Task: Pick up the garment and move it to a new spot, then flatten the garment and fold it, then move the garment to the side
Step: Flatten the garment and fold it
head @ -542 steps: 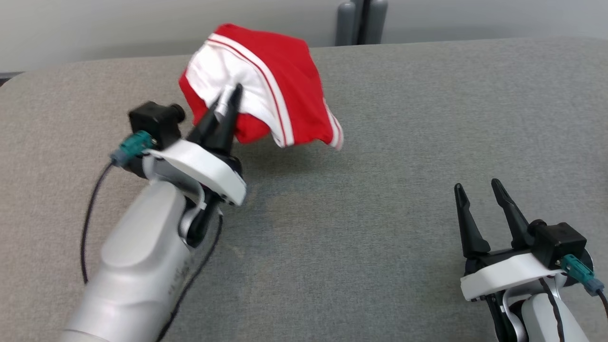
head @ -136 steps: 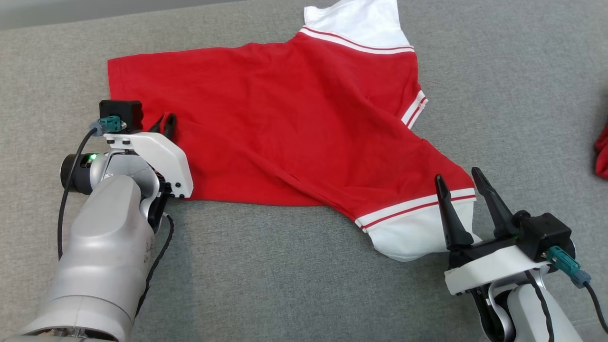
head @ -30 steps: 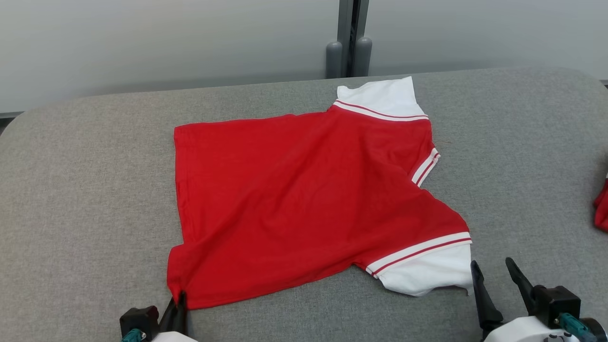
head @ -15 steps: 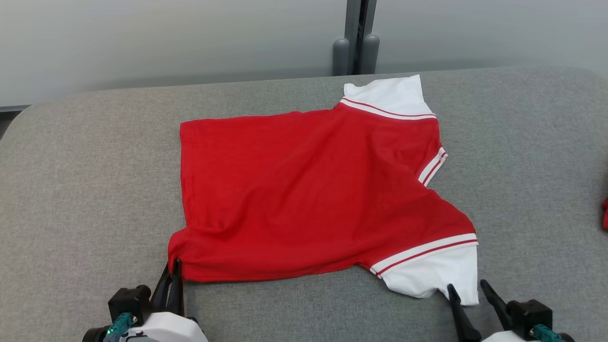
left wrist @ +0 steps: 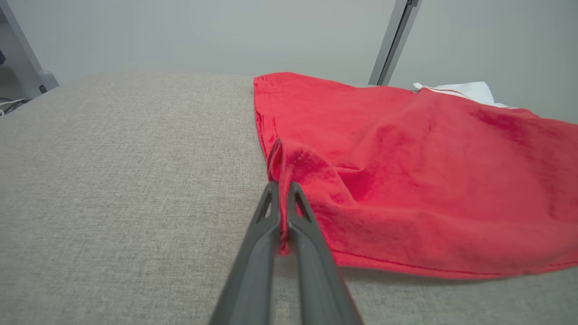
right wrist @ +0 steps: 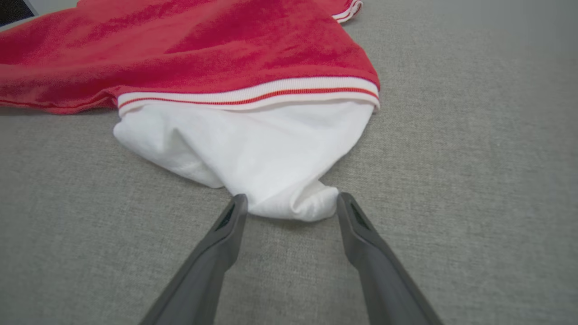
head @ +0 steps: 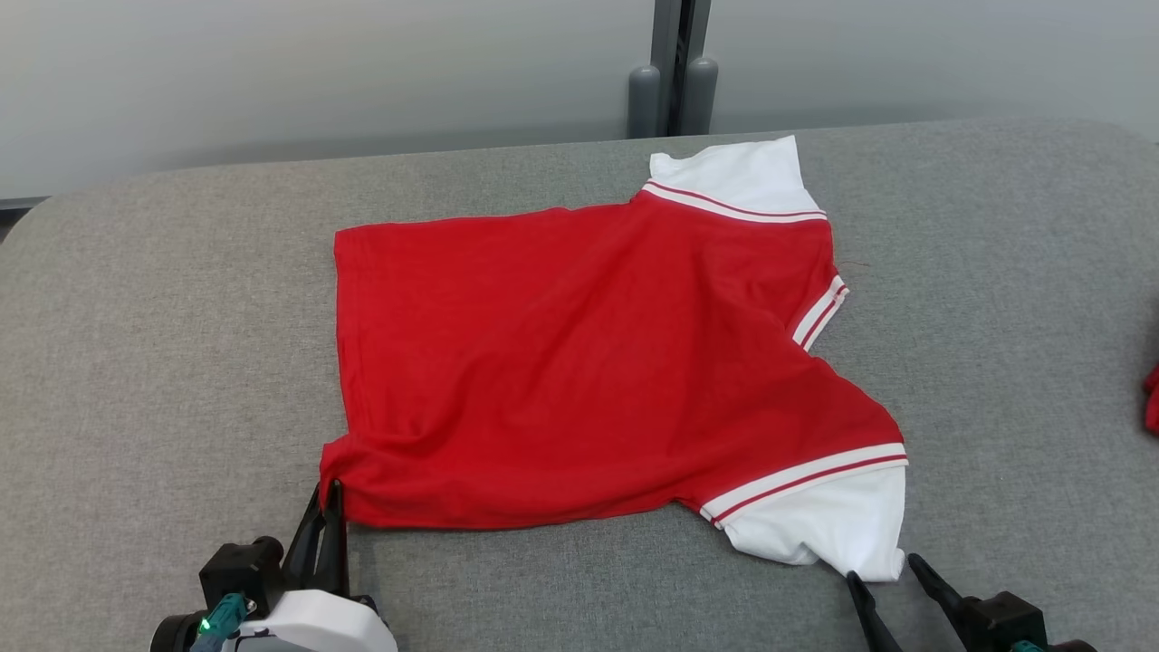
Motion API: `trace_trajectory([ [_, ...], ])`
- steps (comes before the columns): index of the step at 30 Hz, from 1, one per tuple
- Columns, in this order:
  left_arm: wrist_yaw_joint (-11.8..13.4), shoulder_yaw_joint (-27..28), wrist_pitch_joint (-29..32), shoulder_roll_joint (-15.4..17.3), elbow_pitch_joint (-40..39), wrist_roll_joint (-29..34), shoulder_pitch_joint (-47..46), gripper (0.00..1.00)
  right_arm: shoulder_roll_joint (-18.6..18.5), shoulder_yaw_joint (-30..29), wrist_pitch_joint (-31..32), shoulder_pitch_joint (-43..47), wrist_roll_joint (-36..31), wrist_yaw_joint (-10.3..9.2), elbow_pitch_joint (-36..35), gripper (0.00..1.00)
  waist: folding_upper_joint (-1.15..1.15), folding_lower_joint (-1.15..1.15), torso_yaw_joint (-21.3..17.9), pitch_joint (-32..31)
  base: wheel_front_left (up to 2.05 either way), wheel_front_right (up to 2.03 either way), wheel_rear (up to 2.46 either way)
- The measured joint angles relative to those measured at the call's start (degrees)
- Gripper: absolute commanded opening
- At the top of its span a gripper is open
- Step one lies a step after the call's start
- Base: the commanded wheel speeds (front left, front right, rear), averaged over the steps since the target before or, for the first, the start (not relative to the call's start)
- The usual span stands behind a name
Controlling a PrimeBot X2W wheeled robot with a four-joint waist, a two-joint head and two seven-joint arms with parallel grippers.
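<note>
Flattening looks to be the step in hand. In the head view, a red short-sleeved shirt [head: 579, 362] lies spread near the middle of the grey fabric-covered tabletop [head: 163, 362], its hem to the left and one white sleeve [head: 833, 525] at the near right, with ripples along the near edge. The left hand [head: 328, 493], at the lower left, has its dark fingers pressed together on the near hem corner. The right hand [head: 883, 570], at the lower right, stands spread at the tip of that sleeve. A small red scrap [head: 1152, 398] shows at the right edge, well apart. In the left wrist view, the left hand [left wrist: 282, 187] pinches a raised fold of the red hem, and the cloth bunches and lifts just behind the pinch. In the right wrist view, the right hand [right wrist: 291, 198] is spread, its fingers on either side of the puckered end of the white sleeve [right wrist: 253, 149], just beside it and gripping nothing. The next move, I judge, calls for the right fingers to close on the sleeve end, low enough to catch cloth. Both hands should then draw evenly outward so the near edge goes taut and the bunching smooths out before any fold begins.
</note>
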Motion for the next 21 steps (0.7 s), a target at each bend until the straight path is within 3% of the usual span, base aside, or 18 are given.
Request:
trace_trajectory([
  [9,0.0,-0.2,0.0,0.0,0.3,0.0,0.1,0.0,-0.8,-0.7,0.0,-0.6,-5.7,0.0,-2.3,1.0,0.0,0.0,0.2,0.0,0.0,0.0,0.0],
  [21,-0.3,-0.3,0.0,0.0,0.5,-0.2,0.7,0.0,-1.3,0.6,0.0,0.4,-5.1,0.0,0.5,1.0,0.0,0.0,0.8,-0.7,0.0,0.0,0.0],
])
